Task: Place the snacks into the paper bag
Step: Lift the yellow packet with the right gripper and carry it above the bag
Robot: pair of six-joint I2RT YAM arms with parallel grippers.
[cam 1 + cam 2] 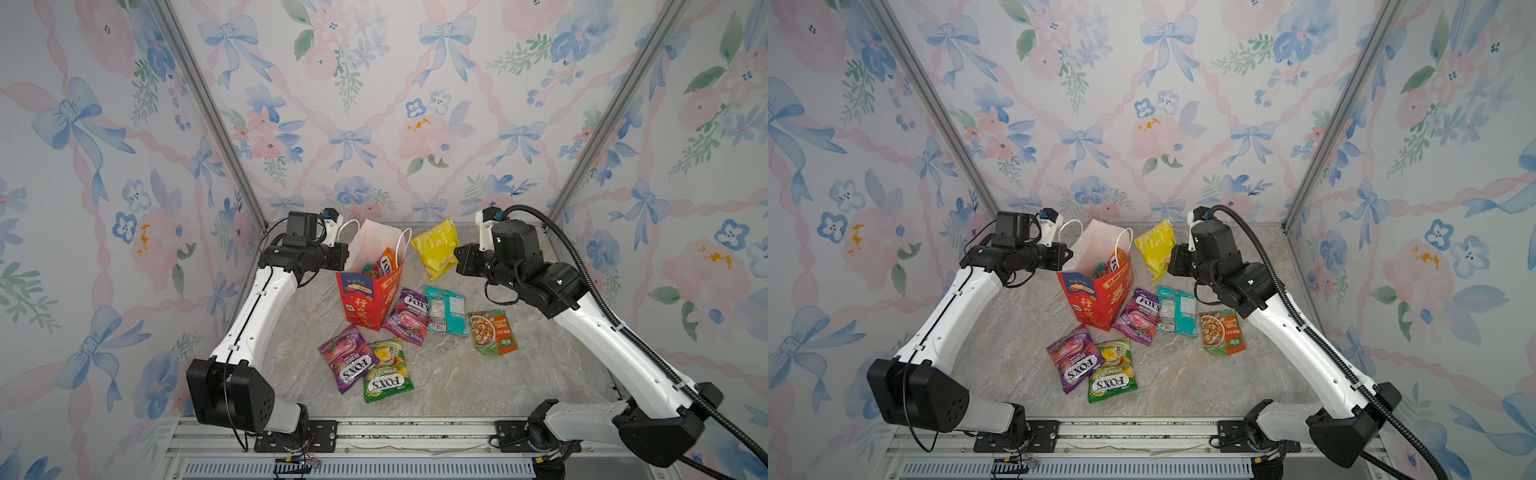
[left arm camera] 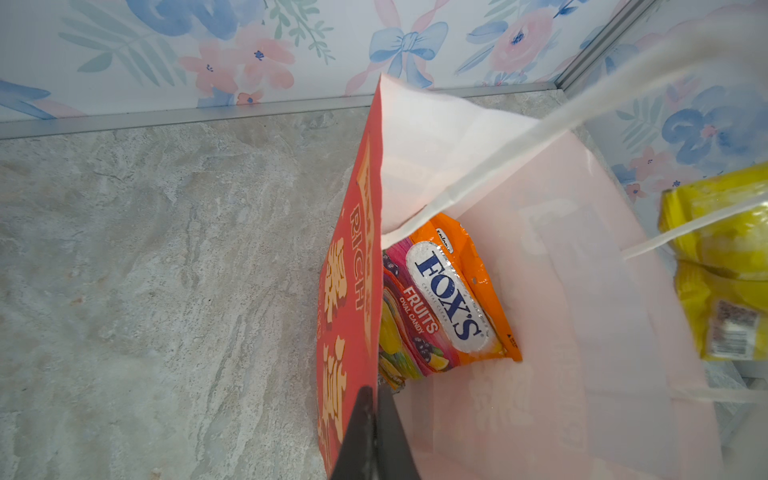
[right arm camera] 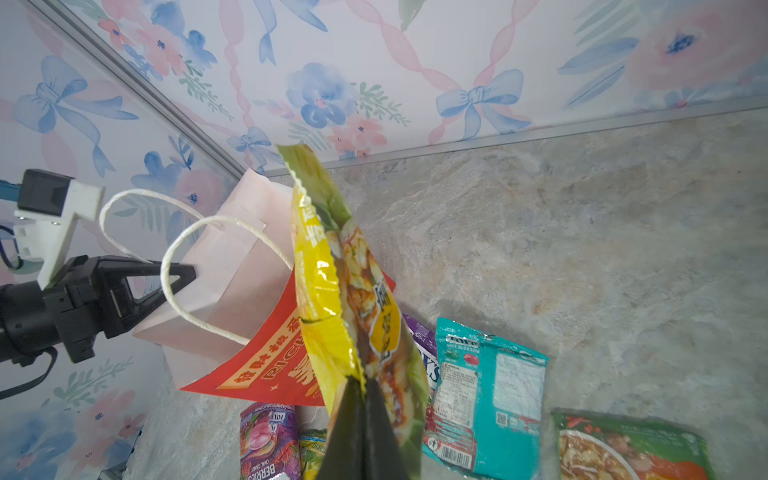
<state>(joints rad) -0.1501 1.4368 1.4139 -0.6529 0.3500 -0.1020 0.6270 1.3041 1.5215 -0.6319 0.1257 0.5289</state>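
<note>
Standing upright: the paper bag (image 1: 365,305), red-orange outside and white inside, sits toward the back middle of the marble-look surface (image 1: 457,386). Its mouth is open and its two white cord handles (image 3: 174,266) arch above the rim.
Inside the bag: an orange packet (image 2: 453,299) marked FOX'S FRUITS leans against the red wall. Both top views show a scrap of another wrapper beside it, too small to name.
Left tool (image 2: 374,392): pressed together on the bag's rim, one finger on the red outside and one on the white lining.
Right tool (image 3: 361,380): pinching one edge of the yellow packet (image 1: 436,249), which hangs in the air just right of the bag's mouth, clear of the surface.
At the bag's foot: a purple packet (image 1: 409,318) touches the bag's right side, with a teal packet (image 1: 444,309) just beside it. An orange-green packet (image 1: 492,332) lies a little further right.
Nearer the front: a second purple packet (image 1: 347,359) and a green packet (image 1: 386,372) lie flat, touching each other.
Around it all: walls (image 1: 374,104) papered with bows and flowers.
</note>
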